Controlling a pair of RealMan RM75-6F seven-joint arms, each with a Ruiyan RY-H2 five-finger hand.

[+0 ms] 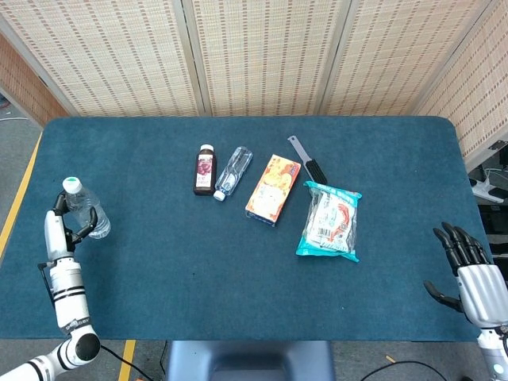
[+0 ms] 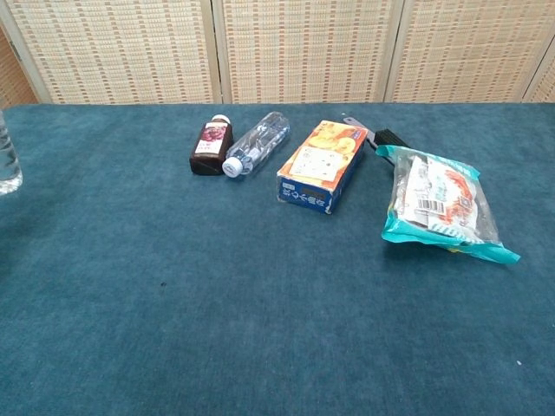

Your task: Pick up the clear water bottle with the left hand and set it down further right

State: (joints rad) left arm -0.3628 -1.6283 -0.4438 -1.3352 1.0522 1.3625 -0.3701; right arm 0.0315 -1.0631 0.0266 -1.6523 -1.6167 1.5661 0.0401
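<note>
The clear water bottle point(image 1: 87, 213) with a white cap stands upright at the table's far left, and my left hand point(image 1: 57, 230) grips it with fingers wrapped round its body. The chest view catches only a sliver of this bottle point(image 2: 7, 165) at the left border, and I cannot tell whether its base touches the cloth. My left hand does not show in that view. At the table's right edge, my right hand point(image 1: 470, 270) hangs open with its fingers spread, holding nothing.
A dark juice bottle point(image 1: 205, 169) and a second clear bottle point(image 1: 233, 171) lie side by side at mid-table. To their right are an orange carton point(image 1: 273, 189), a teal snack bag point(image 1: 329, 221) and a grey-handled black brush. Blue cloth point(image 1: 182, 262) covers the table.
</note>
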